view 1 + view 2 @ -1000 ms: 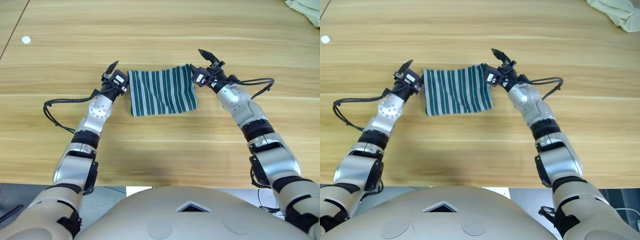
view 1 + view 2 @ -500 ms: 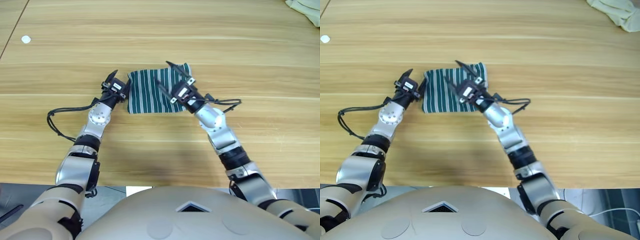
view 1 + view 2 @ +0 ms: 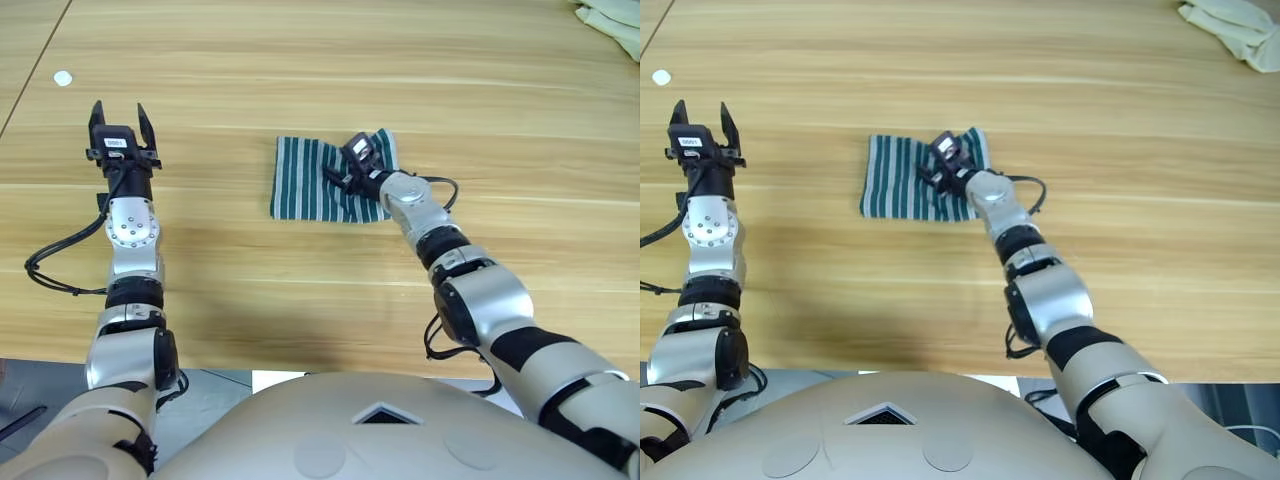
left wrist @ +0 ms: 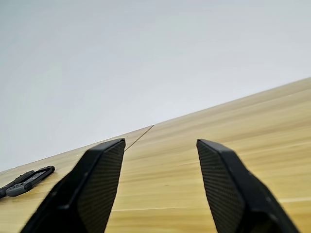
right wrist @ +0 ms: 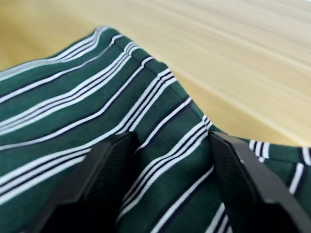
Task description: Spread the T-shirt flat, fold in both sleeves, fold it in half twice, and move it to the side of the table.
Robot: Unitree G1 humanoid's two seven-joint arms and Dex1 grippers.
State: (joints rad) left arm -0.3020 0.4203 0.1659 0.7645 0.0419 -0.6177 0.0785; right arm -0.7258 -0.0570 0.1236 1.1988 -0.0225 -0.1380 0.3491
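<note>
- Since my left gripper (image 3: 119,106) stands well to the left of the cloth, raised over the table (image 3: 420,60) with its fingers spread and nothing between them, I judge it has no part in the step in hand.
- Farther left and beyond it, a small white disc (image 3: 63,77) lies on the wood, well apart from everything else.
- Near the middle of the table lies the T-shirt (image 3: 305,180), green with white stripes, already a compact, roughly square packet. From that shape I take the spreading, both sleeve folds and the two halvings as done, though I cannot count the layers.
- On the packet's right part sits my right gripper (image 3: 350,166). The right wrist view shows its fingers (image 5: 104,189) apart and down on the fabric, a ridge of striped cloth rising between them; they have not closed on it.
- What remains, as I read it, is the last step: pinch that ridge and carry the packet to the table's side.
- At the far right corner lies a pale cloth (image 3: 610,18), not part of this job.
</note>
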